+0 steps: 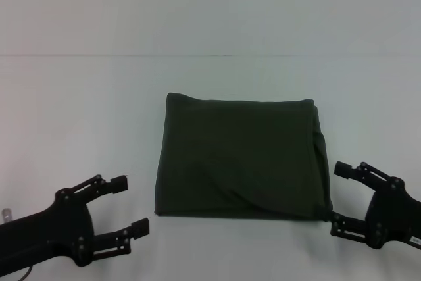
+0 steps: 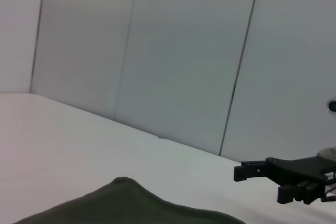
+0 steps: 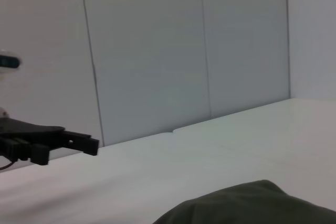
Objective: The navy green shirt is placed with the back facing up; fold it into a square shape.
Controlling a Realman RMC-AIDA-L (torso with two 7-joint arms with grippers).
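Note:
The navy green shirt (image 1: pixel 240 156) lies folded into a roughly square bundle in the middle of the white table, plain dark olive side up. A corner of it shows in the left wrist view (image 2: pixel 126 205) and in the right wrist view (image 3: pixel 252 205). My left gripper (image 1: pixel 130 206) hovers open near the shirt's near-left corner, apart from the cloth. Beside the near-right corner my right gripper (image 1: pixel 339 192) stands open, its lower finger close to the fabric edge. Nothing is held.
The white table (image 1: pixel 85 116) stretches around the shirt, with a pale panelled wall (image 2: pixel 184 51) behind it. Across the table, the left wrist view catches the right gripper (image 2: pixel 262 174), and the right wrist view catches the left gripper (image 3: pixel 63 142).

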